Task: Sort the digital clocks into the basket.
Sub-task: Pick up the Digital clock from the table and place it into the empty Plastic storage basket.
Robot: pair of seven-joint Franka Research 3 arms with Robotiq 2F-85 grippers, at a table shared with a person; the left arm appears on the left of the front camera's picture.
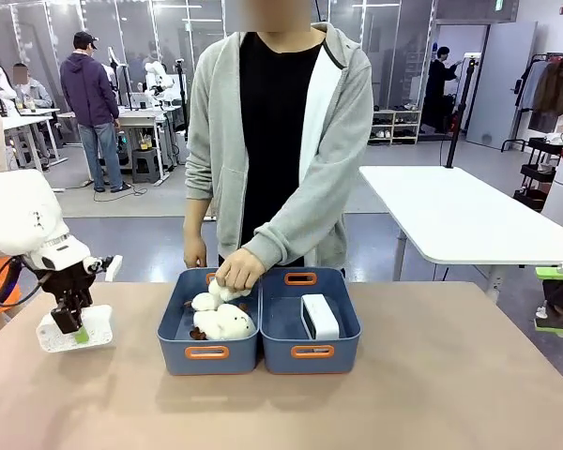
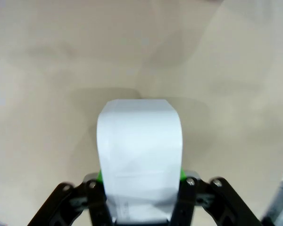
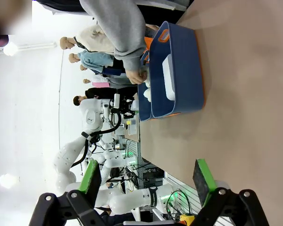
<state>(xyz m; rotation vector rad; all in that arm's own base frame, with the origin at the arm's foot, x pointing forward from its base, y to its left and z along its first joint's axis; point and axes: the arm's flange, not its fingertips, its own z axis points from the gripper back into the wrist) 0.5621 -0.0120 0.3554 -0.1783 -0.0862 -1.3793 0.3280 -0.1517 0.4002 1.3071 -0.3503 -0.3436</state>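
We hold one digital clock (image 1: 99, 328) clamped in the left gripper (image 1: 74, 330); the basket (image 1: 276, 357) lies at 3 o'clock, long axis 12-to-6.

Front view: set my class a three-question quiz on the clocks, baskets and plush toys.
1. True or false: a white rounded plastic digital clock lies in the right-hand blue rectangular plastic basket.
2. The left arm's jaws are: A open; B shut on a second white clock; C shut on a plush toy.
3. Fill in: the person's hand touches fluffy cream-white plush toys in the ___ blue basket.
Key: 1 true; 2 B; 3 left.
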